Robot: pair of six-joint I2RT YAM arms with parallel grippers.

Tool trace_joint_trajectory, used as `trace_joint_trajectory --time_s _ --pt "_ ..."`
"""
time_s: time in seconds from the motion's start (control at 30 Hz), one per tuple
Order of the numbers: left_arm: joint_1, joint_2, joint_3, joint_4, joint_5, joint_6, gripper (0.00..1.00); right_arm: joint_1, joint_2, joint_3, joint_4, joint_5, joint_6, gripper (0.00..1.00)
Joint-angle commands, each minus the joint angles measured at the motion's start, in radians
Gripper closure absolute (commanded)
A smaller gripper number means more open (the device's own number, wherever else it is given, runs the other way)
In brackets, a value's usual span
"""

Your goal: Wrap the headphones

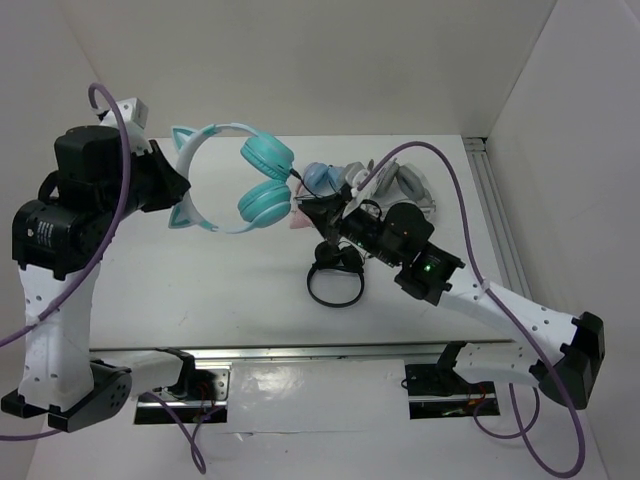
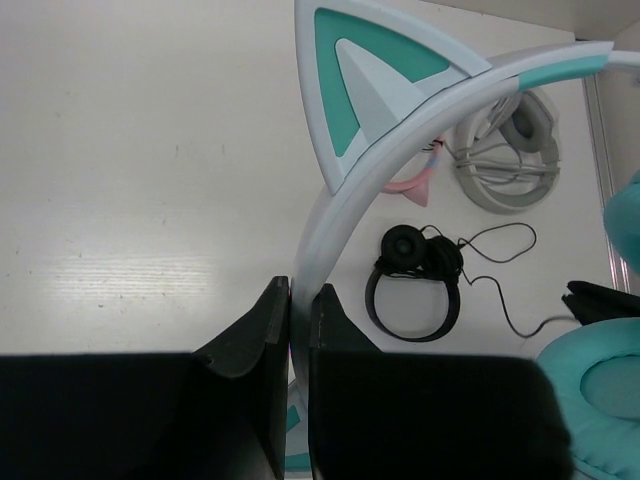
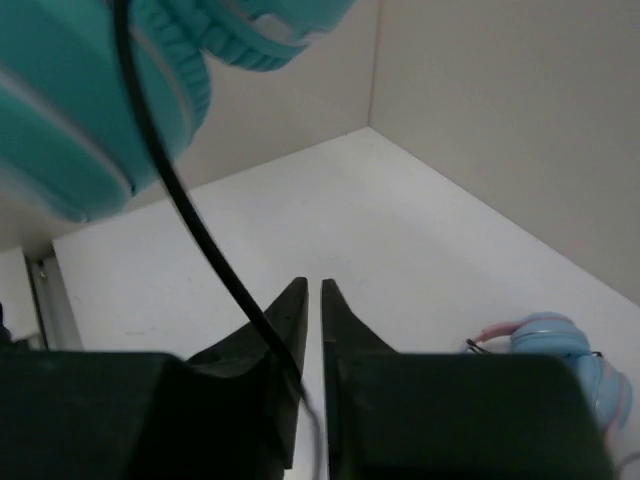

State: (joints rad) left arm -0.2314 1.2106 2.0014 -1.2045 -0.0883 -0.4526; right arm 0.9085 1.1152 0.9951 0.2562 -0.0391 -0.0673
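Note:
The teal headphones (image 1: 262, 178) hang in the air above the table's back left, both ear cups to the right of the whitish band (image 2: 400, 130) with its cat ears. My left gripper (image 1: 178, 185) (image 2: 300, 290) is shut on that band just below one ear. A thin black cable (image 3: 190, 220) drops from the upper teal cup and runs across the left finger into the narrow gap of my right gripper (image 3: 314, 285) (image 1: 315, 210). The right jaws stand almost together on the cable, just right of the cups.
Small black headphones (image 1: 335, 275) (image 2: 415, 285) lie on the table under the right arm. Pink-and-blue headphones (image 1: 320, 180) (image 3: 560, 345) and a grey-white pair (image 1: 405, 185) (image 2: 510, 160) lie behind. White walls enclose the back and right.

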Motion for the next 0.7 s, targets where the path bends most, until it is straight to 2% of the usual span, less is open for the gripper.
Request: trace_joint_trajectory --time_s 0.0,0.07,0.1,0.17,0.2,0.3,0.67 --pt "0.004 -0.040 0.036 0.106 0.059 -0.054 1.00 -0.028 -0.011 0.002 0.144 0.021 0.050 0.89" --pt "0.004 -0.054 0.045 0.106 0.039 -0.073 1.00 -0.051 -0.022 -0.047 0.167 0.009 0.084 0.99" --pt "0.004 -0.065 0.045 0.117 0.029 -0.074 1.00 -0.066 -0.037 -0.064 0.179 -0.002 0.084 0.96" --pt "0.004 -0.077 0.045 0.128 0.041 -0.084 1.00 -0.085 -0.057 -0.101 0.192 -0.059 0.110 0.74" --pt "0.004 -0.086 0.056 0.128 0.051 -0.098 1.00 -0.098 -0.057 -0.101 0.192 -0.077 0.110 0.54" --pt "0.004 -0.095 0.076 0.138 0.094 -0.121 1.00 -0.099 -0.066 -0.122 0.181 -0.087 0.110 0.36" --pt "0.004 -0.126 0.187 0.148 0.107 -0.158 1.00 -0.108 -0.075 -0.188 0.163 -0.067 0.110 0.36"
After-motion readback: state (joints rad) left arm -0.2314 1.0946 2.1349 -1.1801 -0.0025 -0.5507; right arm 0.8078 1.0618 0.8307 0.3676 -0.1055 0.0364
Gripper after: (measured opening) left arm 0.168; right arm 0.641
